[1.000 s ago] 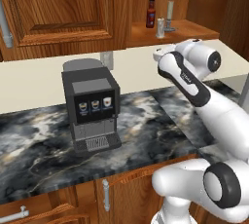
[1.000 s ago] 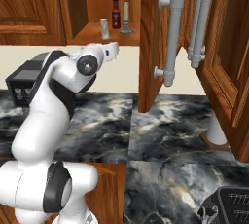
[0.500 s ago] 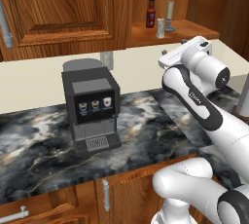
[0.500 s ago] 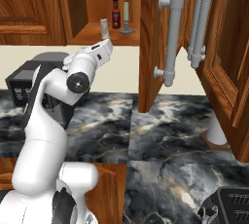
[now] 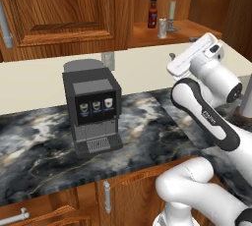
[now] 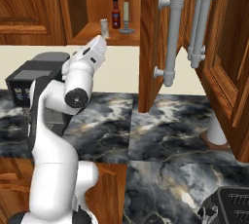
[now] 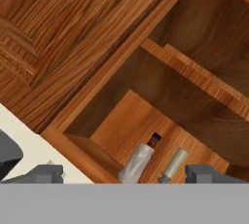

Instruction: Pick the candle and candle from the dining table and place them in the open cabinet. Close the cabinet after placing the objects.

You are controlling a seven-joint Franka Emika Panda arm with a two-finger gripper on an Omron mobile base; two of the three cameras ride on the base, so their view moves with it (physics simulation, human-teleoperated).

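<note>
Both candles stand on the bottom shelf of the open cabinet (image 6: 97,33), a sign, by the look of it, that the placing is done and only the door is left to shut. The stubby candle (image 6: 104,27) sits near the shelf's front edge; the thin stick candle (image 6: 126,17) stands on its round base just behind and to one side, with a small dark bottle (image 6: 115,12) between them toward the back. In the hand view, the stubby candle (image 7: 136,162) and the stick candle (image 7: 174,163) lie ahead of the fingers, in the gap between the two fingertips (image 7: 46,173) and apart from both. The gripper (image 7: 124,175) is spread wide and holds nothing; its empty, released jaws fit an arm that has let go of its load. The white arm is folded high over the marbled counter (image 5: 147,131), elbow bent, hand tilted up and aimed into the cabinet from just outside the shelf edge. The cabinet door (image 6: 155,38), with its long silver bar handle (image 6: 171,35), stands swung out well off to one side of the fingers. A coffee machine (image 5: 93,107) sits on the counter to the other side, below the hand.
</note>
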